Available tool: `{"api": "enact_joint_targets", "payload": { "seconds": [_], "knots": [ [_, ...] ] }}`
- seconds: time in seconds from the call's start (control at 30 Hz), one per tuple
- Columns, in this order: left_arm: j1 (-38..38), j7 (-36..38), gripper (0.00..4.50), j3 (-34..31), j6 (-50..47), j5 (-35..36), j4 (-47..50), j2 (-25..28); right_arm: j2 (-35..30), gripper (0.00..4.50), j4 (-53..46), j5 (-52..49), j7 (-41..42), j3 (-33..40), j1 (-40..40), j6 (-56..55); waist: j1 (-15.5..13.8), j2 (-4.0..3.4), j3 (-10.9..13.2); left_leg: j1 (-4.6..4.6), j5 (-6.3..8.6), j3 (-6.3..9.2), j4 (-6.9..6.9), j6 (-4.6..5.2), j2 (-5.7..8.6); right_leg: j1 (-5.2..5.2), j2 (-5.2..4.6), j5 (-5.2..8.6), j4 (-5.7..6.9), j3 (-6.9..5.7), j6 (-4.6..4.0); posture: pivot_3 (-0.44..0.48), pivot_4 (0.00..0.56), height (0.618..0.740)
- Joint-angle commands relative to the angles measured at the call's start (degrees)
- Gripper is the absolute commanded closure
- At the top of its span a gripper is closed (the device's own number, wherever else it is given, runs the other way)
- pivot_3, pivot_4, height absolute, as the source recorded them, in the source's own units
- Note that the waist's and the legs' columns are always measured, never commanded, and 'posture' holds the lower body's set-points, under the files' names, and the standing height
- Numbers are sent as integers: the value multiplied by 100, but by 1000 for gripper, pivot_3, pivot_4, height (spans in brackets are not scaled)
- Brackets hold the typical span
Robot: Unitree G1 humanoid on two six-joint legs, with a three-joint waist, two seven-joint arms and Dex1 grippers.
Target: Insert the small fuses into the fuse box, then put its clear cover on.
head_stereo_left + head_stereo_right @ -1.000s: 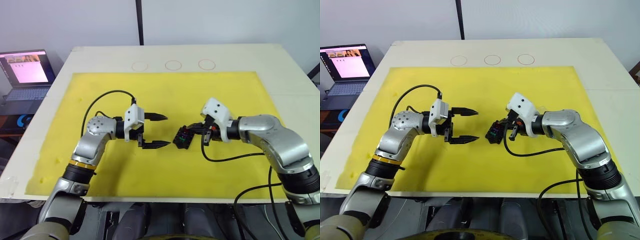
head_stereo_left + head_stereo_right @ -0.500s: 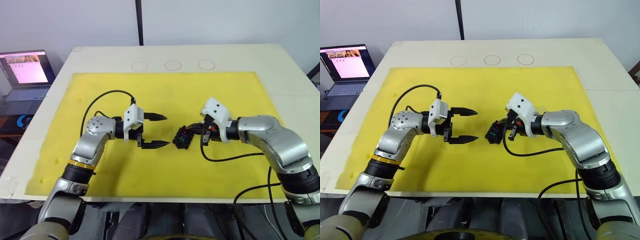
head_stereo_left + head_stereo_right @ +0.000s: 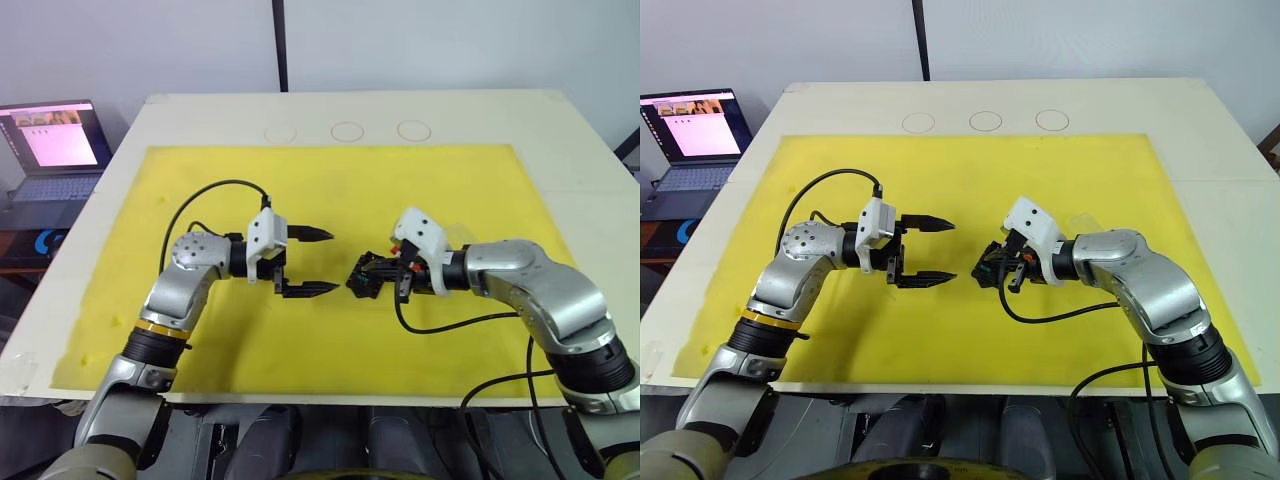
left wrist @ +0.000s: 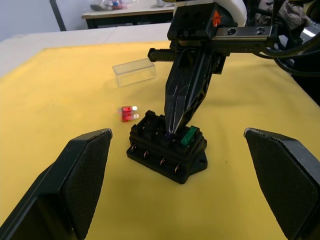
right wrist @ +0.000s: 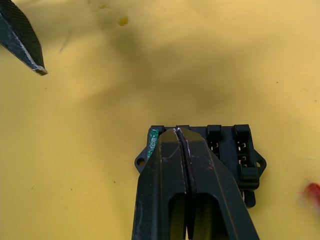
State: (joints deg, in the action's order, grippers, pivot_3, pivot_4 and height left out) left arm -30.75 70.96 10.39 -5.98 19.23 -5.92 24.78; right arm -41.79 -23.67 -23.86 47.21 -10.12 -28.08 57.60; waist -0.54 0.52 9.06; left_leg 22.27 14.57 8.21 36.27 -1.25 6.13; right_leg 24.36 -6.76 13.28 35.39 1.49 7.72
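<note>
The black fuse box [image 4: 167, 155] sits mid-mat on the yellow foam. A green fuse [image 4: 188, 136] stands in one of its slots. My right gripper [image 4: 170, 132] is shut, its tips resting on the top of the box beside the green fuse, with a speck of purple at the tips. A red fuse [image 4: 128, 113] lies loose on the mat just beyond the box. The clear cover [image 4: 134, 72] lies farther off, behind my right wrist [image 3: 1080, 222]. My left gripper [image 3: 333, 262] hovers open a short way left of the fuse box [image 3: 365, 280], holding nothing.
The yellow foam mat [image 3: 330, 190] covers most of the white table. Three drawn circles [image 3: 347, 131] mark the table's far edge. An open laptop [image 3: 55, 140] stands off the table to the left. Cables loop from both wrists.
My right gripper has moved left and down onto the fuse box. The left arm has stayed put.
</note>
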Motion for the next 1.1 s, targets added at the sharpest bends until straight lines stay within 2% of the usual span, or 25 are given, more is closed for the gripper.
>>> {"api": "enact_joint_targets", "payload": {
  "seconds": [0.03,0.43,1.1],
  "knots": [
    [-50,-3,0,-12,17,9,174,26,-43,4484,57,47,-68,-119,81,68,0,1,-1,0,0,0,0,0,0,0,0,0,0,0,0,0,150,740],
    [-89,3,0,-15,33,-2,120,22,51,4484,82,-163,-69,115,0,24,-1,1,-1,0,0,0,0,0,0,0,0,0,0,0,0,0,150,740],
    [-85,7,0,-19,51,-4,86,13,-12,4484,146,-229,-80,112,-33,-55,-1,1,-1,0,0,0,0,0,0,0,0,0,0,0,0,0,150,740]
  ]
}}
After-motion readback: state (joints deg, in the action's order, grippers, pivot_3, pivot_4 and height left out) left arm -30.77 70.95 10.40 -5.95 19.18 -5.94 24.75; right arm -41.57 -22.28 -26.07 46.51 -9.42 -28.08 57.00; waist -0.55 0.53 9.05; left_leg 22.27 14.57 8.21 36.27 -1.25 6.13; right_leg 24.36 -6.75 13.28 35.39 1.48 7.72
